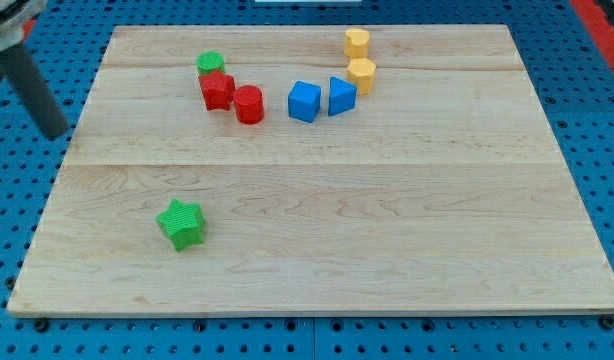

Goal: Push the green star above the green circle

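Wooden worktop (pixel 387 200) on blue pegboard, blocks mostly bunched up top.
Green star (pixel 181 223) is seen lower left, well apart from the green circle (pixel 209 63) at upper left, which touches a red block (pixel 217 90). My tip (pixel 55 130) is parked off the left edge; no fingers on this rod.

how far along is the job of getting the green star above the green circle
Done: nothing visible. The green star sits near the view's bottom left, far below the green circle at the top. In hand: my tip stands off the board's left edge, touching no block. Left: the whole push up past the red blocks.
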### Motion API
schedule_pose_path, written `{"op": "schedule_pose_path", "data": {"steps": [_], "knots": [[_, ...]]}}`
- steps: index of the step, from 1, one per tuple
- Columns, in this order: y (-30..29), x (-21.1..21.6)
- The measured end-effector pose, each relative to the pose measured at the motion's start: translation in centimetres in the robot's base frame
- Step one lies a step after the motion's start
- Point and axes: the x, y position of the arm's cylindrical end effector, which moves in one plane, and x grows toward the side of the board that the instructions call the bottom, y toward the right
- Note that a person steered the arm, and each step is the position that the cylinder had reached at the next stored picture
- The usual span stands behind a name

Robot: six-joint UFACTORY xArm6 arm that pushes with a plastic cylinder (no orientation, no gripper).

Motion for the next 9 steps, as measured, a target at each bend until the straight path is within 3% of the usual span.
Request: {"op": "schedule_pose_path", "data": {"steps": [1,2,3,5,8,9], "knots": [[3.5,12.6],[9.5,18.8],[16.2,18.9],[17.5,11.8],[13.7,-6.5],[11.8,-8.5]]}}
